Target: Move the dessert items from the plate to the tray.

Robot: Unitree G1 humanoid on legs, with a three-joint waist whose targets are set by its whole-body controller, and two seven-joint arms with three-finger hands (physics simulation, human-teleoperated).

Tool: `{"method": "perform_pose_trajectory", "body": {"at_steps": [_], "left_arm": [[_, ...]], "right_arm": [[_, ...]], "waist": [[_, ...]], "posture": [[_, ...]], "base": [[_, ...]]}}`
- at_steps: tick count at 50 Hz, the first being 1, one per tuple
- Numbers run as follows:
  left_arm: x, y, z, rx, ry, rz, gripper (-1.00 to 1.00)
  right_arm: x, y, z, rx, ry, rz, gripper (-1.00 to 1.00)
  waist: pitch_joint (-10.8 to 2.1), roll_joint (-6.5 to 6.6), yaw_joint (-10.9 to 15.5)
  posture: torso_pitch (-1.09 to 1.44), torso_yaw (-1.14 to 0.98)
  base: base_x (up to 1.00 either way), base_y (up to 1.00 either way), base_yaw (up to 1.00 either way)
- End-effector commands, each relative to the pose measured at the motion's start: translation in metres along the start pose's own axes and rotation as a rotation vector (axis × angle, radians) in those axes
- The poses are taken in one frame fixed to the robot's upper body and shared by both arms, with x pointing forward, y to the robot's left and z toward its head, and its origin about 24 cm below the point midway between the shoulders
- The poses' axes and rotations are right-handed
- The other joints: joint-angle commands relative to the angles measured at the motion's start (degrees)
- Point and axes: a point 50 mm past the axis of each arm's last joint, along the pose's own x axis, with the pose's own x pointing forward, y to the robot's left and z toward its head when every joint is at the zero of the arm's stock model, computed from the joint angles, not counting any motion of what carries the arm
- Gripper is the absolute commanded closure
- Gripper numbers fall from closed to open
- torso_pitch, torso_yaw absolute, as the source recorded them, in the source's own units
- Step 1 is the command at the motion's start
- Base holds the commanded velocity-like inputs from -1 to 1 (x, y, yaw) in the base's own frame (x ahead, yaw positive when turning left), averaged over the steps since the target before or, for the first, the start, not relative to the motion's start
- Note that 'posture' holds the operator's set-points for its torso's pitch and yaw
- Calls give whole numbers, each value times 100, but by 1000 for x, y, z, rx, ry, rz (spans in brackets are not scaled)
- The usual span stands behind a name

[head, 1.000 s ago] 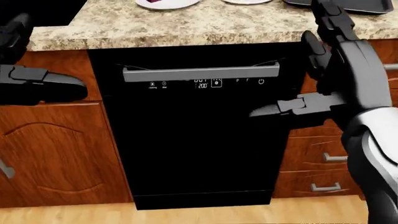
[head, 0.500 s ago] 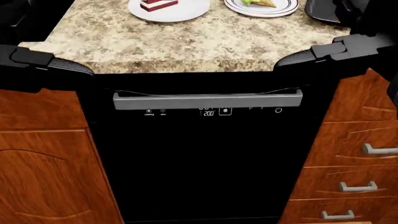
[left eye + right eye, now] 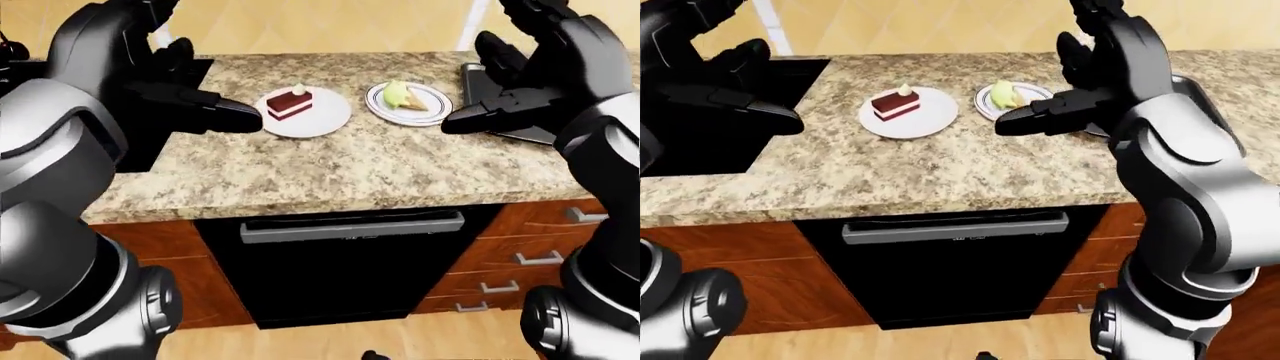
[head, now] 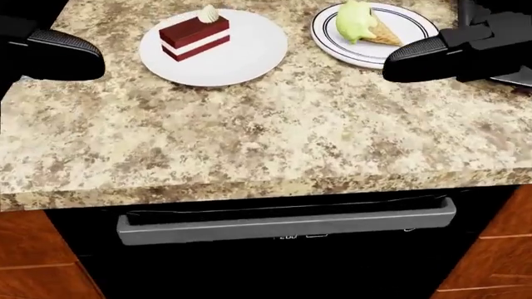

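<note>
A red-and-white cake slice (image 4: pixel 195 36) stands on a plain white plate (image 4: pixel 241 62) on the speckled counter. To its right, a green ice cream cone (image 4: pixel 362 25) lies on a striped plate (image 4: pixel 332 40). A dark tray (image 3: pixel 473 88) sits right of that plate, mostly hidden behind my right hand. My right hand (image 3: pixel 500 86) hovers open over the tray's edge, one finger (image 4: pixel 420 57) reaching toward the striped plate. Left of the cake plate, my left hand (image 3: pixel 195 94) hovers open above the counter. Neither hand holds anything.
A black recessed area (image 3: pixel 700 142) lies in the counter at the left. Below the counter edge is a black dishwasher with a grey handle (image 4: pixel 282 227). Wooden drawers (image 3: pixel 540 259) stand to its right.
The camera has risen and moved forward: the head view went from the dishwasher face to the counter top. Both plates are now in full view, with both hands over the counter.
</note>
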Motion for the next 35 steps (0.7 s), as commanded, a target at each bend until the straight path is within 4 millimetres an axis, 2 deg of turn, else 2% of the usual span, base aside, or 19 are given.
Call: {"method": "perform_pose_trajectory", "body": {"at_steps": [1, 2, 3, 6, 9, 10, 11, 13, 14, 15, 16, 17, 21, 27, 29, 31, 32, 33, 35], "left_arm": [[-2, 1, 8, -1, -39, 4, -100], [-2, 0, 8, 1, -39, 3, -100], [-2, 0, 8, 1, -39, 2, -100], [-1, 0, 5, -2, -35, 5, -100], [-1, 0, 4, 1, -32, 4, -100], [-1, 0, 5, 1, -32, 4, -100], [-1, 0, 4, 1, -32, 5, -100], [-2, -1, 3, 2, -29, 4, -100], [-2, -1, 1, 4, -28, 4, -100], [-1, -1, 1, -2, -28, 1, -100], [-1, -2, 1, -2, -27, 0, -100], [-1, -2, 2, -2, -28, -2, -100], [-2, -2, 3, -1, -29, -3, -100], [-2, -2, 2, 1, -27, -3, -100], [-3, -1, 2, 1, -24, -3, -100], [-3, -1, 1, 1, -23, -2, -100], [-3, -1, 0, 4, -23, -3, -100], [-2, -1, 0, 6, -22, -2, -100], [-1, 0, 0, 12, -23, 6, -100]], "right_arm": [[-2, -2, 10, -21, -36, -7, -100], [-2, -2, 11, -17, -37, -6, -100], [-2, -2, 12, -19, -38, -5, -100], [-1, -4, 13, -14, -38, -10, -100], [0, -5, 11, -14, -30, -12, -100], [0, -5, 11, -13, -27, -12, -100], [0, -5, 10, -12, -25, -14, -100], [0, -6, 8, -14, -22, -15, -100], [0, -6, 8, -14, -23, -14, -100], [0, -6, 9, -14, -24, -16, -100], [0, -7, 10, -10, -23, -19, -100], [0, -7, 10, -10, -23, -20, -100], [0, -7, 9, -12, -19, -19, -100], [1, -5, 10, -22, -19, -17, -100], [1, -5, 11, -19, -25, -14, -100], [2, -5, 11, -21, -25, -14, -100], [2, -5, 11, -25, -24, -13, -100], [2, -4, 10, -33, -23, -10, -100], [3, -3, 11, -41, -22, -4, -100]], "waist": [[-124, -95, -21], [-154, -315, -50], [-111, -152, 24], [-91, -262, -24], [-2, -233, 3], [-107, -207, 22], [-187, -110, 32], [-188, 83, 13], [-221, 227, 3], [-301, 461, -4], [-319, 310, 27], [-346, 369, 15], [-415, 403, 34], [-342, 287, 23], [-282, -97, 78], [-318, -673, 78], [-249, -389, 68], [-125, -426, 75], [-134, -330, 55]], "posture": [[0, 0], [0, 0], [0, 0], [0, 0], [0, 0], [0, 0], [0, 0], [0, 0], [0, 0], [0, 0], [0, 0], [0, 0], [0, 0], [0, 0], [0, 0], [0, 0], [0, 0], [0, 0], [0, 0]], "base": [[2, 0, 0], [2, 0, 0], [1, 0, 0], [0, 0, 0], [0, 0, 0], [0, -7, 0], [0, -10, 0], [0, -11, 0], [0, -11, 0], [0, -11, 0], [0, -10, 0], [0, -19, 0], [0, -35, 0], [2, -43, 0], [7, -5, 0], [7, 0, 0], [6, 0, 0], [0, 0, 0], [0, 0, 0]]}}
